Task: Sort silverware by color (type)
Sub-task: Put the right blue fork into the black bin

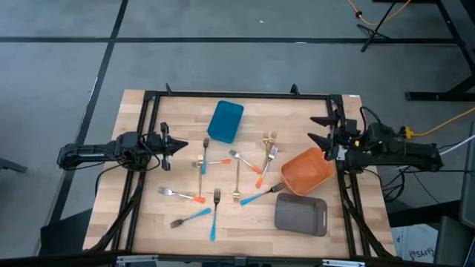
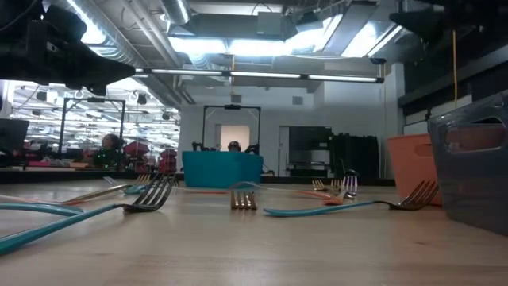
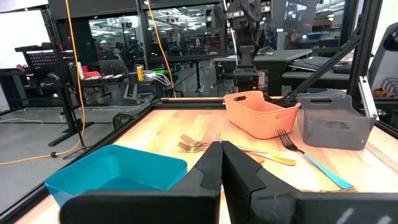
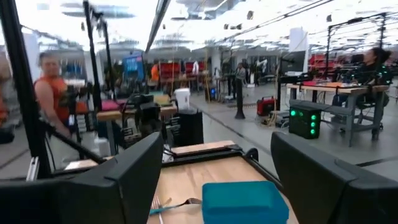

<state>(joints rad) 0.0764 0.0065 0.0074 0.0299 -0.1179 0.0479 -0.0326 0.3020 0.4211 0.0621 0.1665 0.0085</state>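
Several slim forks lie flat and scattered on the wooden table (image 1: 148,222). Among them are a gold fork (image 1: 237,178), an orange-handled fork (image 1: 179,194) and a blue-handled fork (image 1: 260,194). The low view shows a blue-handled fork (image 2: 333,209) lying near the front. My left gripper (image 1: 178,146) is shut and empty at the table's left side, above the wood; its fingers meet in the left wrist view (image 3: 221,152). My right gripper (image 1: 320,130) is open and empty at the right side, beside the orange container (image 1: 306,170); it also shows in the right wrist view (image 4: 217,180).
A blue container (image 1: 225,121) stands at the far middle and a grey container (image 1: 300,213) at the near right, next to the orange one. A black frame (image 1: 237,95) runs around the table. People show in the room beyond (image 4: 50,93).
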